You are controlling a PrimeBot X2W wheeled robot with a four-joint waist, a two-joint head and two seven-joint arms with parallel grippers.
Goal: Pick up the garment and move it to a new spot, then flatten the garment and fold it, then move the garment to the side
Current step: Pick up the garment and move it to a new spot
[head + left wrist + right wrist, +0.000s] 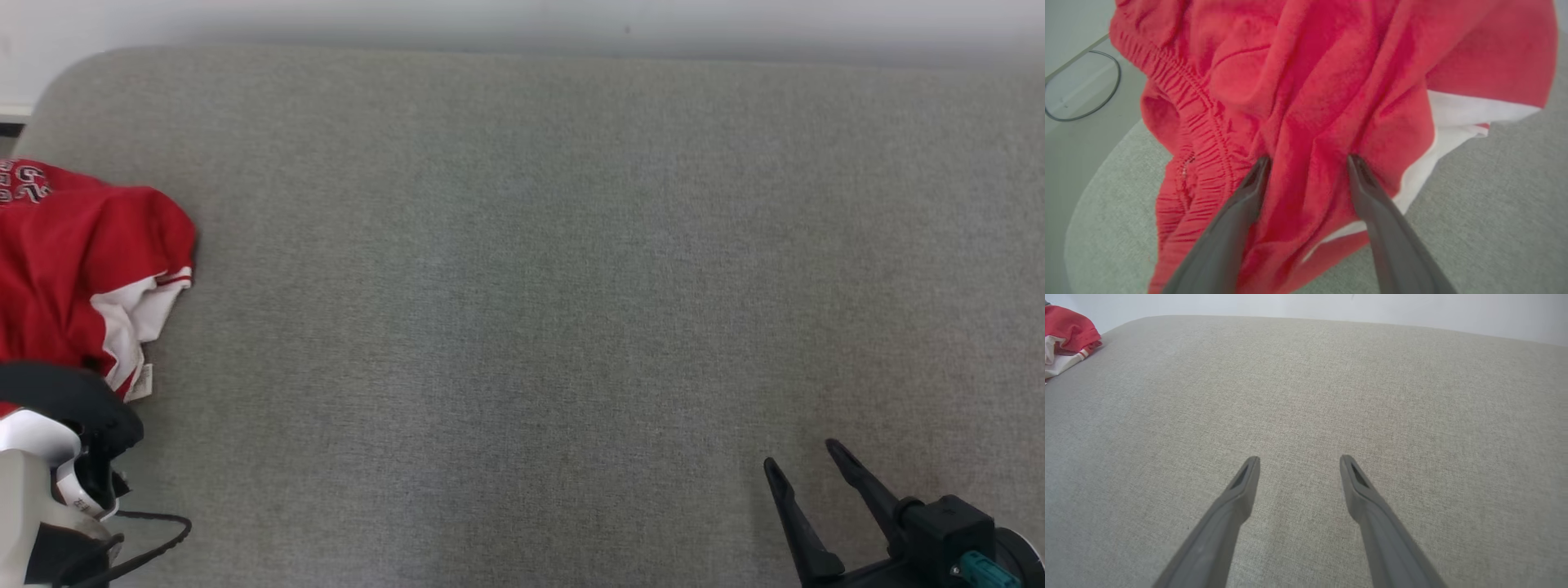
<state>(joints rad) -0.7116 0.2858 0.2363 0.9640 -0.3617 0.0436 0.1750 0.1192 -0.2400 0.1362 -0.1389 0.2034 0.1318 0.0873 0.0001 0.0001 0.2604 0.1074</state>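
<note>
- Head view: the red garment (73, 261) lies bunched at 9 o'clock, at the left edge of the grey padded surface (522, 286). The left arm (33, 490) sits at 8 o'clock, overlapping the cloth's near edge. The right gripper (800, 453) is at 4 o'clock with its fingers spread, well apart from the garment.
- Left wrist view: the left gripper (1308, 159) has its fingers spread. Both tips press into the red cloth with a ridge of it between them, not pinched. An elastic waistband (1188, 106) runs at 10 o'clock, and a white panel (1453, 118) shows at 3 o'clock.
- Right wrist view: the right gripper's fingers stand apart over bare grey fabric, holding nothing. The garment lies at 10 o'clock, in the far corner.
</note>
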